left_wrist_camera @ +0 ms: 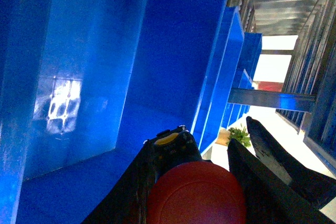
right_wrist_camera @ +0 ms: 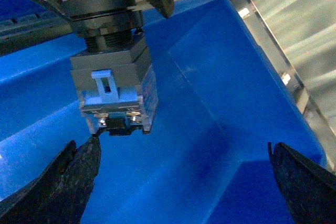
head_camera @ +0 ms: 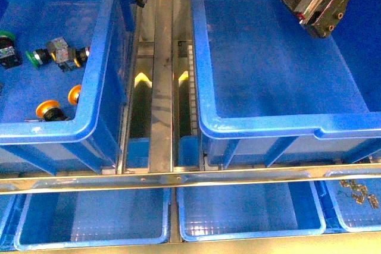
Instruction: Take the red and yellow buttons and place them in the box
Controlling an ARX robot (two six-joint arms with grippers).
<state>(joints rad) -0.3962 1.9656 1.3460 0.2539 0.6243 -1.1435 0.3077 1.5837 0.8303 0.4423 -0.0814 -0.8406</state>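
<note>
My left gripper (left_wrist_camera: 191,156) is clamped on the red button (right_wrist_camera: 113,85), whose body points sideways toward my right gripper. My right gripper (right_wrist_camera: 184,148), fingers apart and empty, sits beside it.

Metal rack (head_camera: 162,87) is carrying everything here. Its grey rails are running front to back down the middle, and a crossbar (head_camera: 178,178) is spanning the near edge. Two deep blue crates are sitting on the upper level: left crate (head_camera: 53,130) and right crate (head_camera: 268,126), with the rails showing in the gap between them. Below the crossbar, three shallow blue trays are sitting side by side: left tray (head_camera: 89,212), middle tray (head_camera: 238,206), right tray (head_camera: 345,213).
</note>
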